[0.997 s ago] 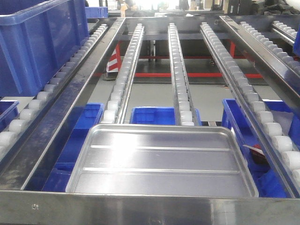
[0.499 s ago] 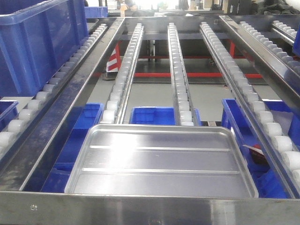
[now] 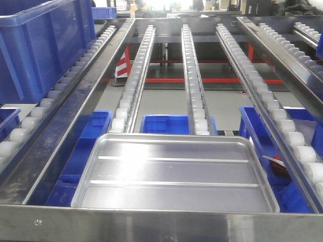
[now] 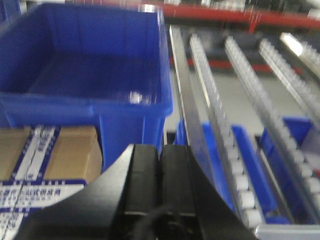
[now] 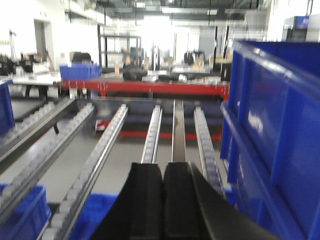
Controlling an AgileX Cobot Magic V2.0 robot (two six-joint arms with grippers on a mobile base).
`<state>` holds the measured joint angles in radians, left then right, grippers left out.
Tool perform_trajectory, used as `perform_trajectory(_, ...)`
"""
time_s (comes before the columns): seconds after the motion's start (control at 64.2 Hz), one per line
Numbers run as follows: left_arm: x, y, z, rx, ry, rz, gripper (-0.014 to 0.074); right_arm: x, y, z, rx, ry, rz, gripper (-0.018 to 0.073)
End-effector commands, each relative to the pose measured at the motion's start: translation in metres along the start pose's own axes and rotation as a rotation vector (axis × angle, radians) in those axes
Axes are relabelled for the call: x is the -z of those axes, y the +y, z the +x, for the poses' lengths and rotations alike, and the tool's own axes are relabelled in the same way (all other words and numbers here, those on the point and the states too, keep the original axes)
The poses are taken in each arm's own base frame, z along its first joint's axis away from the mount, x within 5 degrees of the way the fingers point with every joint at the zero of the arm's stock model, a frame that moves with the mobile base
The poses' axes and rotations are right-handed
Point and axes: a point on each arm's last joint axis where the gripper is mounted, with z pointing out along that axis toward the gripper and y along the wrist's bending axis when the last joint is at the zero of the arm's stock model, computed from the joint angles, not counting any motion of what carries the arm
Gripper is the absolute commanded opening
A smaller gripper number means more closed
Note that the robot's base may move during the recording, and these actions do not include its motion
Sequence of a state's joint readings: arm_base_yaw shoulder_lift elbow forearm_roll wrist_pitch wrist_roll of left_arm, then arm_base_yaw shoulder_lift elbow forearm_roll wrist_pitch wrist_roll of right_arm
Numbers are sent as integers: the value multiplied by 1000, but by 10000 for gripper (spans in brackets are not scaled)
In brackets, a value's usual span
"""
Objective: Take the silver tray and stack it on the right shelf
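While shiny ribbed rectangular silver tray [image 3: 174, 174] lies on steel roller shelf [image 3: 192, 80], left fingers [image 4: 145, 180] and right fingers [image 5: 147, 200] sit pressed together, empty, apart from it.

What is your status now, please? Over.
Left gripper, right gripper: jaws shut, empty. Silver tray flat on roller shelf, at its front bar. Nothing on tray; blue crate in next lane, apart.
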<state>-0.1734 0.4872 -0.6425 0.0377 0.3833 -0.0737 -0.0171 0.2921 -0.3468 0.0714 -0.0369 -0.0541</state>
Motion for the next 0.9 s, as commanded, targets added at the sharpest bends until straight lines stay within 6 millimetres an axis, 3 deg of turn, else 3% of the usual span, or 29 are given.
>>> perform_trajectory(0.0, -20, -4, -19, 7, -5, 26, -90, -15, 1, -15, 6, -39, -4, 151)
perform_trajectory(0.109, -46, -12, -18, -4, 74, 69, -46, -29, 4, -9, 1, 27, -38, 269)
perform_trajectory(0.249, -67, -28, -11, -5, 160, 154, 256, -41, 13, -2, -7, 105, -111, 360)
perform_trajectory(0.312, -72, -36, -6, 8, 197, 195, 322, -47, 19, -3, -9, 153, -156, 388)
perform_trajectory(0.483, -91, -65, 14, 75, 347, 314, 295, -68, 47, -7, 4, 362, -323, 431)
perform_trajectory(0.67, -100, -92, 29, 79, 467, 408, 295, -91, 74, 6, -32, 541, -412, 431)
perform_trajectory(0.888, -116, -105, 14, 21, 605, 416, 295, -112, 90, 31, -76, 841, -427, 431)
